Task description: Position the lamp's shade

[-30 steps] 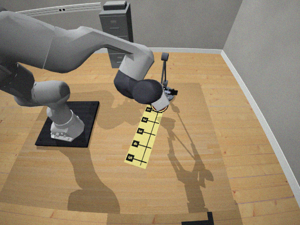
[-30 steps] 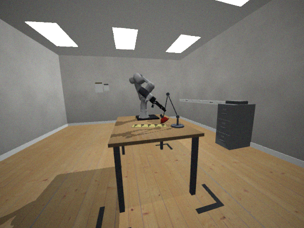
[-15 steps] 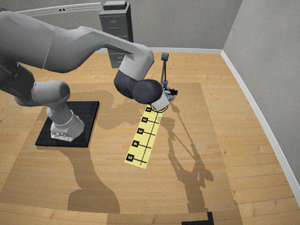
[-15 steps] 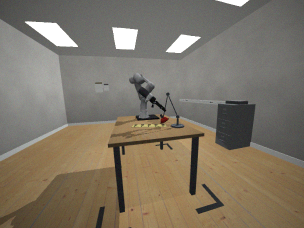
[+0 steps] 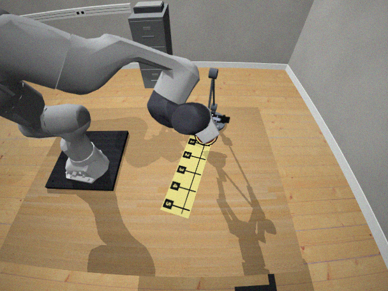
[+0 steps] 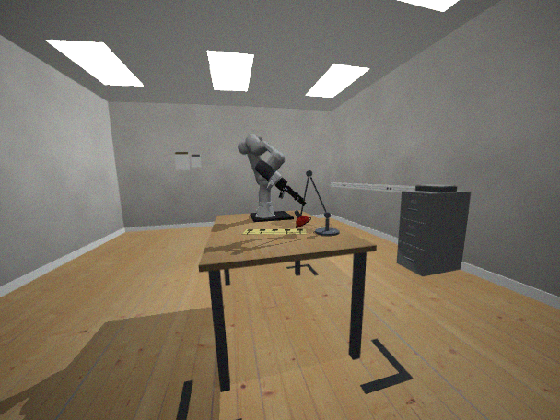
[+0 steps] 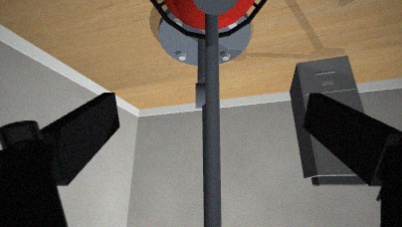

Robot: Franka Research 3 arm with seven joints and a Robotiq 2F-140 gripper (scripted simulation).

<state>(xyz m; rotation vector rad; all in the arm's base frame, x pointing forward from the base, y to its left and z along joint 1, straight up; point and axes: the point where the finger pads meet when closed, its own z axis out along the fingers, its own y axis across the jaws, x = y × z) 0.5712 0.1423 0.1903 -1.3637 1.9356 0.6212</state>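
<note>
Under the top camera, desk: a wooden desk (image 5: 134,223) carries the arm's black base plate (image 5: 119,137), a yellow numbered strip (image 5: 191,179) and the lamp.
Top, room: plank floor and grey walls; a grey filing cabinet (image 5: 150,29) stands well behind the gripper.
Top, arm: the arm (image 5: 96,54) reaches from its base over the strip's near end, its wrist pitched down and hiding most of the red shade (image 5: 204,142).
Top, shade: only a sliver of rim shows below the wrist, at mark 1, the strip's end nearest the lamp's foot (image 5: 220,124); marks 2 to 5 run away from the gripper.
Exterior, room: ceiling light panels (image 6: 230,69), paper sheets (image 6: 182,161) on the far wall, black tape corners (image 6: 387,378) on the floor.
Exterior, lamp: the lamp (image 6: 318,193) folds into a narrow peak above the gripper (image 6: 301,203); the shade sits low over the desk, just below the gripper and beside the foot.
Exterior, arm: the forearm slopes down toward the shade.
Wrist, gripper: the fingers are spread wide, one on each side of the lamp's rod (image 7: 212,124), both apart from it and gripping nothing.
Wrist, beyond: the shade and foot lie at the top of the view past the rod.
</note>
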